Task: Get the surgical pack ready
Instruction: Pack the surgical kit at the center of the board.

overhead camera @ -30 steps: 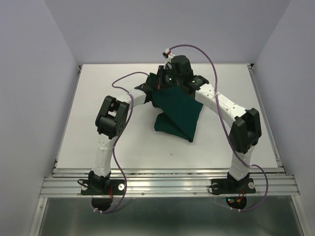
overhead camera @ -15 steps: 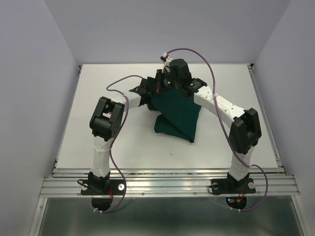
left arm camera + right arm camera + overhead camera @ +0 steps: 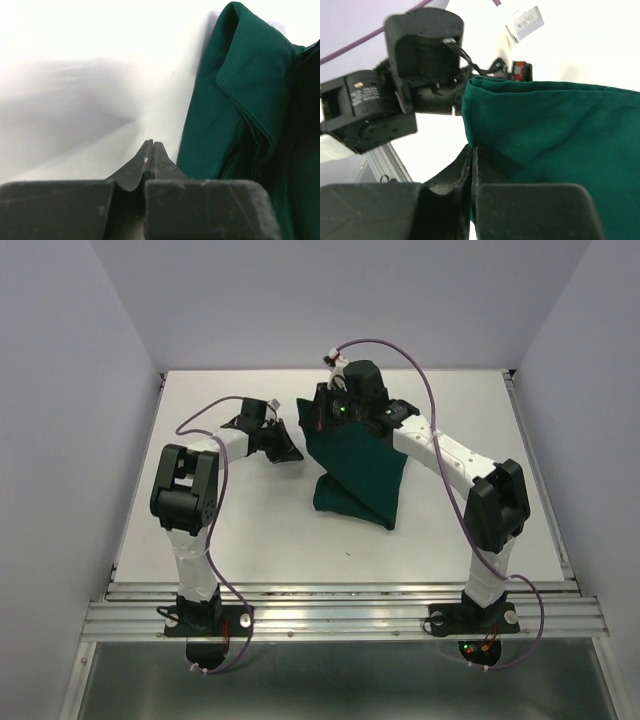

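Top external: the dark green drape (image 3: 358, 465) is lifted by one upper corner over the far middle of the worktop (image 3: 450, 540), its lower part heaped at the worktop's centre. The right tool (image 3: 332, 412) is clamped on that lifted corner, and the cloth hangs from it as a slanted sheet. The left tool (image 3: 288, 451) is pressed together on nothing, just beside the drape's left edge, apart from it. Step judged: a fold being drawn across the bundle. The corner is best carried low and slowly, so the heap is not dragged; the left tool's tips must be parted before the free edge is taken.
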You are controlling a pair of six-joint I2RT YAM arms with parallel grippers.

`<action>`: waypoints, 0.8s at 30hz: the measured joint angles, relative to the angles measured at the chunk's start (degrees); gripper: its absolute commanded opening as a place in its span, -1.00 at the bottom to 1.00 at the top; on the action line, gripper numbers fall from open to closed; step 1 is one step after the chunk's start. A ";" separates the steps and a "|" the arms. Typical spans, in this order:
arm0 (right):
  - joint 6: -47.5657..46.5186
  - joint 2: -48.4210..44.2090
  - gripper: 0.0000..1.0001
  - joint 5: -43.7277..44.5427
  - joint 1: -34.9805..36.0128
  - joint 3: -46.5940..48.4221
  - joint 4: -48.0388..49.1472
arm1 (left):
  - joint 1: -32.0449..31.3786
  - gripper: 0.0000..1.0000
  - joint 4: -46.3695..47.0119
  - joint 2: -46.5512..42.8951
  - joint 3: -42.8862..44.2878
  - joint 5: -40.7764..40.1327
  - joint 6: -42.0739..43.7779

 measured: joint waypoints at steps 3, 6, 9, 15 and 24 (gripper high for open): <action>0.28 1.60 -0.99 -2.14 0.00 0.26 0.72 | 2.47 -1.00 -0.07 -2.60 -2.19 -0.07 -0.87; 0.70 4.48 -0.99 -3.61 0.17 0.66 1.64 | 5.49 -1.00 0.04 -5.62 -3.93 -0.85 -1.62; 0.90 8.11 -0.99 -4.74 0.76 1.60 1.64 | 8.35 -1.00 0.04 -9.03 -5.42 -2.34 -2.47; 0.79 13.09 -0.69 -5.70 3.26 2.69 0.92 | 11.93 -0.89 0.35 -14.84 -8.02 -5.57 -4.07; -2.47 15.17 0.36 -5.03 7.23 6.25 -4.61 | 13.29 0.04 1.38 -16.72 -9.73 -3.80 -2.93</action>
